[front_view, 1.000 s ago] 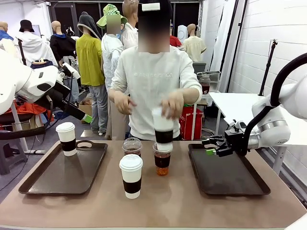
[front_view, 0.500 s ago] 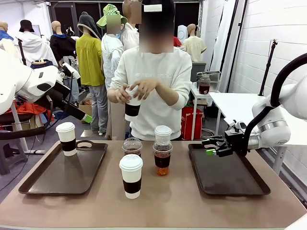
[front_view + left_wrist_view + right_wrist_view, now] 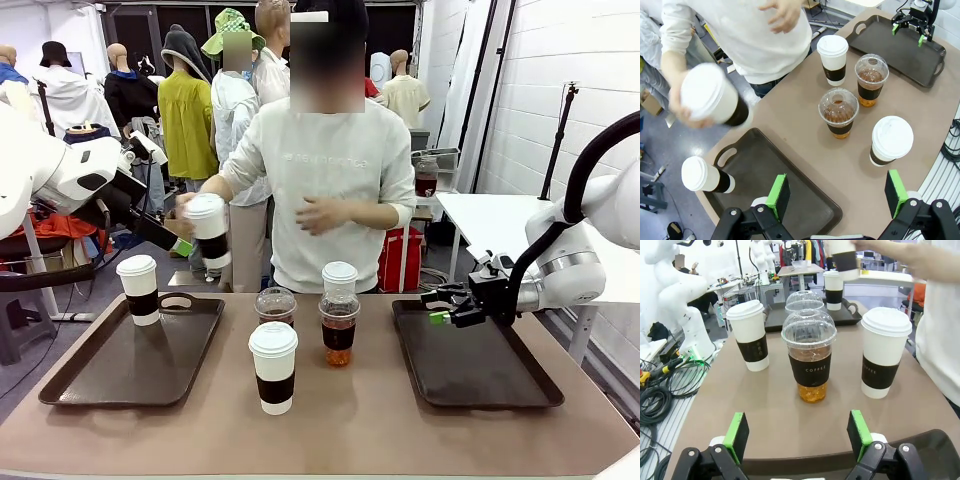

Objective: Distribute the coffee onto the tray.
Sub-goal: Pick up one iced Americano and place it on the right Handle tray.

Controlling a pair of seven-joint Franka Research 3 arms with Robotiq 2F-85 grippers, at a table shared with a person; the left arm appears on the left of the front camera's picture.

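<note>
Found one white paper cup with dark brown band and white lid (image 3: pixel 208 232) gripped in a person's hand (image 3: pixel 185 206) above the bench's far left edge, near the left pincer (image 3: pixel 837 192), fingers spread, holding nothing. Saw the right pincer (image 3: pixel 437 305) likewise spread over the dark right tray (image 3: pixel 480 385), well apart from two clear dome-lidded cups of brown iced coffee (image 3: pixel 339 335) at mid-bench.

The left tray (image 3: pixel 95 385) and the right tray (image 3: pixel 480 385) lie well apart on the table (image 3: pixel 340 430). Between them, the front cup (image 3: pixel 273 367) stands nearest me. The left dome cup (image 3: pixel 275 305) is behind it and the right dome cup (image 3: pixel 338 335) is to its right. The rear cup (image 3: pixel 340 273) stands behind the right dome cup. The corner cup (image 3: pixel 138 290) stands in the left tray's far-left corner. The person's hand (image 3: pixel 185 212) holds the raised cup (image 3: pixel 208 232) above that tray's far edge. My right gripper (image 3: pixel 437 305) hangs over the right tray's far-left corner.
</note>
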